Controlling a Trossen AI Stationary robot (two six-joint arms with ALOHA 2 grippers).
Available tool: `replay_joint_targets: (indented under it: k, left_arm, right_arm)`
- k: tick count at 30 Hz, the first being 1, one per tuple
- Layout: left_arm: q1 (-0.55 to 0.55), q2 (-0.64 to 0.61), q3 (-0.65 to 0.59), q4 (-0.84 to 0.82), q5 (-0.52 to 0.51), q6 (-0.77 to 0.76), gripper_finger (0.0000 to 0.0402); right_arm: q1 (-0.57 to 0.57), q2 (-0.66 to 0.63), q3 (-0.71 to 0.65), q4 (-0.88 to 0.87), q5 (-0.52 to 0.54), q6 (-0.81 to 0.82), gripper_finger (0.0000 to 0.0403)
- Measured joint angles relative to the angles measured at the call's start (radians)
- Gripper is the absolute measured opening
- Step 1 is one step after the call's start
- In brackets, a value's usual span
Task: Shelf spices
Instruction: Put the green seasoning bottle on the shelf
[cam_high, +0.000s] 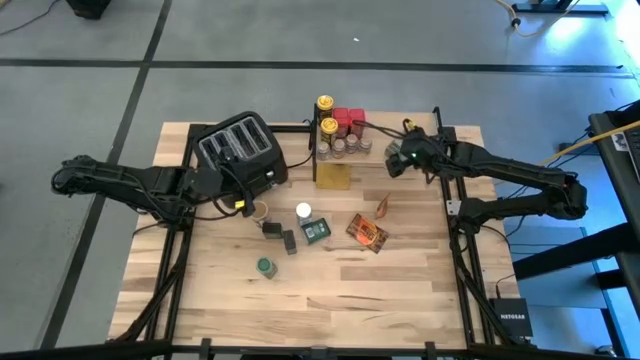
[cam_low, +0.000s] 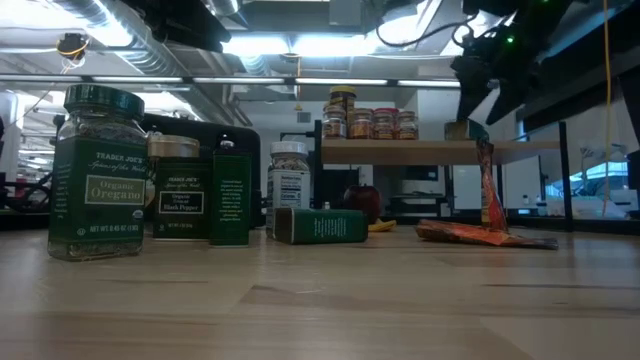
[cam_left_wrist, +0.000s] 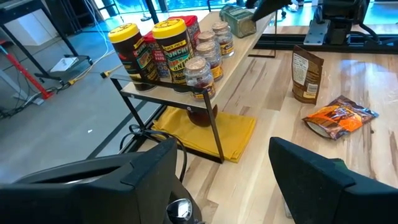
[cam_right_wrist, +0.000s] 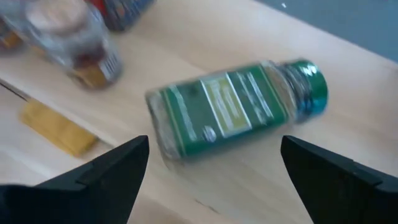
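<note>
Jar (cam_right_wrist: 233, 109) flat on shelf (cam_right_wrist: 186, 180), sideways.

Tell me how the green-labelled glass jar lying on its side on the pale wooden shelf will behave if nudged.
The green-labelled jar with the green lid lies on its flat side on the shelf, so it will probably slide rather than roll. It looks like glass: likely stiff, somewhat slick, and breakable if it drops. The open right claw hovers just over it.

Wooden table (cam_high: 400, 290) with shelf (cam_high: 372, 158), toaster (cam_high: 241, 148), scattered spice jars (cam_high: 266, 266), foil packets (cam_high: 366, 232).
</note>
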Motion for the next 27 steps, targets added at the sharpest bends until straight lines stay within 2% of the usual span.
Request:
replay_joint_targets:
  k: [17, 25, 27]
  left_arm:
    - [0.000, 0.000, 0.000, 0.000, 0.000, -0.003, 0.0249]
    - [0.000, 0.000, 0.000, 0.001, 0.000, -0.003, 0.0249]
    - [0.000, 0.000, 0.000, 0.001, 0.000, -0.003, 0.0249]
  right_arm:
    - [0.000, -0.060, 0.002, -0.111, 0.102, 0.031, 0.0372]
    - [0.000, -0.035, 0.002, -0.001, 0.020, -0.016, 0.0372]
    - [0.000, -0.017, 0.002, -0.006, 0.028, -0.029, 0.0372]
